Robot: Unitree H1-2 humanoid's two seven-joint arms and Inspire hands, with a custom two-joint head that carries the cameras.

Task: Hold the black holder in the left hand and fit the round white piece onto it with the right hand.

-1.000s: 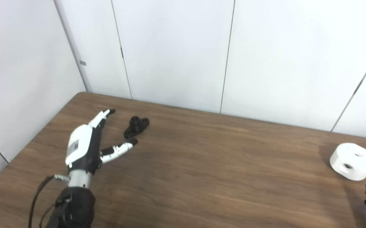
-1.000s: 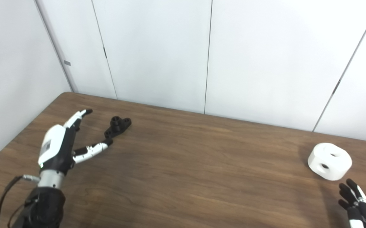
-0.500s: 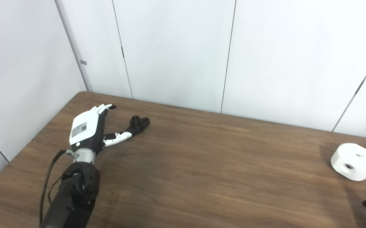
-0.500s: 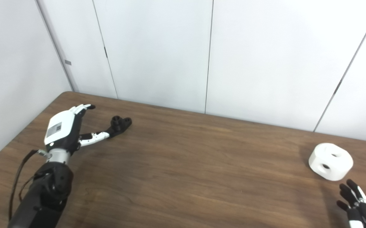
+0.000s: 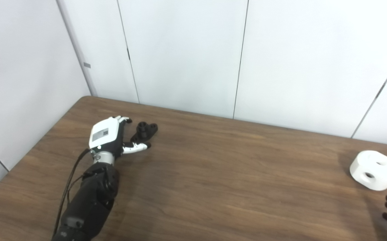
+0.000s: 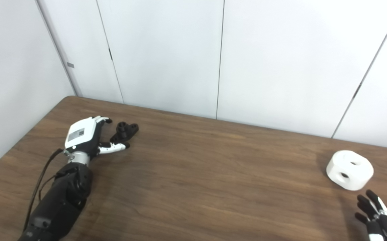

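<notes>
While neither part is yet held, the left robot hand point(image 5: 108, 137) lies low over the counter point(image 5: 213, 174) at left of centre in the frame, back upward, its fingers apart and closed on nothing. Its thumb point(image 5: 139, 146) points right, ending just below the black holder point(image 5: 144, 131); the other fingertips reach toward the holder's left side. Whether any of them touch it cannot be told. The holder rests on the counter immediately up and to the right of this hand, its long axis running diagonally from lower left to upper right, with a short round boss standing on it. By position, the coming closure depends on this offset: the holder sits in the gap between thumb and fingers.

At the lower right corner, the right robot hand point(image 6: 376, 214) is only partly in frame, its dark fingers spread and empty. The round white piece point(image 6: 349, 170), with two visible holes, lies on the counter just above it, apart from it, and well apart from the holder.

A small grey label on the back of the left hand is too small to read.
</notes>
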